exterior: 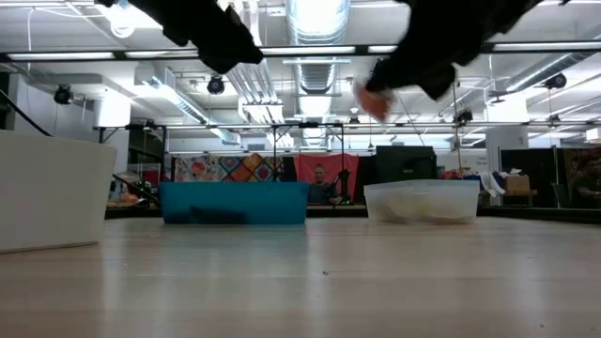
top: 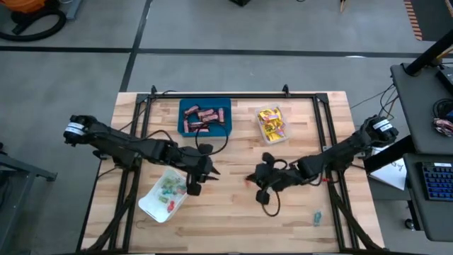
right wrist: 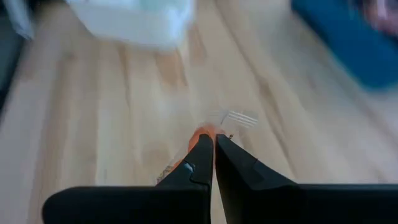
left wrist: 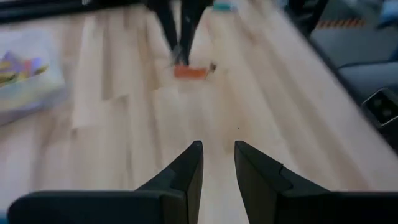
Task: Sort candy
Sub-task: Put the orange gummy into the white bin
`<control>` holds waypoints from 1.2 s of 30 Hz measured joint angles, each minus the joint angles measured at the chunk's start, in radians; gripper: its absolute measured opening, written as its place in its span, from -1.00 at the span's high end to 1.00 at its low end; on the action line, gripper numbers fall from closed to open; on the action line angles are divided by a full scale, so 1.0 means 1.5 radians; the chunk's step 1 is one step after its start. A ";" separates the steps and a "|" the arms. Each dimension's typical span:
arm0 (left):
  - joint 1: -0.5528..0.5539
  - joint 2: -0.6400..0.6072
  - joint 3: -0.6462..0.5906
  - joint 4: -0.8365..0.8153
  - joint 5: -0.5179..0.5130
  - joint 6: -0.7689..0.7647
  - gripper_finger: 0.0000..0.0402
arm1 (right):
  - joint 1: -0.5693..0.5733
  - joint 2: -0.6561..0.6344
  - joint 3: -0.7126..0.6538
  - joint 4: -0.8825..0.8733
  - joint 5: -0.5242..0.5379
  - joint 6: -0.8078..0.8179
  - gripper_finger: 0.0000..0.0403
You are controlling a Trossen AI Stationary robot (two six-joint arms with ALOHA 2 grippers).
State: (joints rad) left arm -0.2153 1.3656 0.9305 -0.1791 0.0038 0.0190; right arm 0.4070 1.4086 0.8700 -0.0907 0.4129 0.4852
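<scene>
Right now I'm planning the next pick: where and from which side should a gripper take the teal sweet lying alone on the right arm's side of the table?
Pinch the teal sweet across its narrow middle, coming straight down: it lies flat on the bare table, nothing beside it. The right gripper is nearer but shut on an orange sweet.

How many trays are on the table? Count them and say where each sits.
3, seen from the high view. The blue tray is at the top, left of centre. The clear tray is beside it on the right arm's side. The white tray is lower, on the left arm's side. None looks hidden.
</scene>
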 joint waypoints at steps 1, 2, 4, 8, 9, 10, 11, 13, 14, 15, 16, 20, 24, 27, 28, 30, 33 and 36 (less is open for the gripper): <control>0.000 0.001 -0.018 0.037 0.010 0.000 0.62 | -0.003 0.000 -0.010 0.055 0.000 -0.045 0.96; 0.000 0.002 -0.036 0.078 0.014 -0.002 0.62 | -0.005 0.000 -0.019 0.106 0.000 -0.090 0.96; 0.000 0.007 -0.076 0.169 0.019 -0.012 0.62 | -0.005 0.000 -0.040 0.209 -0.001 -0.181 0.96; 0.001 0.027 -0.146 0.360 0.044 -0.019 0.59 | -0.006 0.001 -0.070 0.374 -0.041 -0.324 0.96; 0.001 0.032 -0.158 0.399 0.045 -0.022 0.57 | -0.006 0.001 -0.072 0.397 -0.053 -0.348 0.96; 0.001 0.036 -0.168 0.428 0.045 -0.027 0.55 | -0.006 0.001 -0.073 0.411 -0.064 -0.370 0.96; 0.001 0.040 -0.174 0.451 0.046 -0.029 0.52 | -0.006 0.001 -0.073 0.423 -0.076 -0.389 0.96; 0.001 0.054 -0.181 0.500 0.048 -0.033 0.44 | -0.006 0.001 -0.073 0.439 -0.104 -0.422 0.96; 0.001 0.063 -0.183 0.527 0.060 -0.034 0.40 | -0.006 0.001 -0.073 0.445 -0.120 -0.440 0.96; 0.001 0.075 -0.183 0.561 0.073 -0.034 0.35 | -0.006 0.001 -0.073 0.452 -0.132 -0.456 0.96; 0.001 0.090 -0.180 0.594 0.086 -0.033 0.30 | -0.007 0.001 -0.073 0.458 -0.144 -0.471 0.96; 0.001 0.141 -0.159 0.661 0.139 -0.020 0.14 | -0.010 0.001 -0.073 0.468 -0.170 -0.499 0.96; 0.001 0.188 -0.123 0.669 0.166 -0.014 0.05 | -0.010 0.001 -0.073 0.468 -0.172 -0.510 0.96; 0.002 0.218 -0.094 0.668 0.167 -0.019 0.04 | -0.011 0.001 -0.073 0.467 -0.173 -0.511 0.96; 0.002 0.224 -0.087 0.668 0.167 -0.019 0.04 | -0.011 0.001 -0.073 0.467 -0.174 -0.512 0.96; 0.002 0.232 -0.075 0.667 0.180 -0.019 0.05 | -0.011 0.001 -0.073 0.463 -0.173 -0.515 0.96; 0.003 0.231 -0.071 0.668 0.196 -0.012 0.06 | -0.011 0.001 -0.073 0.460 -0.173 -0.518 0.96; 0.003 0.227 -0.074 0.667 0.197 -0.006 0.18 | -0.011 0.001 -0.073 0.458 -0.172 -0.519 0.95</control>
State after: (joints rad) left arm -0.2110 1.7059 0.8201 0.8214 0.2993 0.0102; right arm 0.3901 1.4105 0.7605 0.5968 0.1547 -0.2929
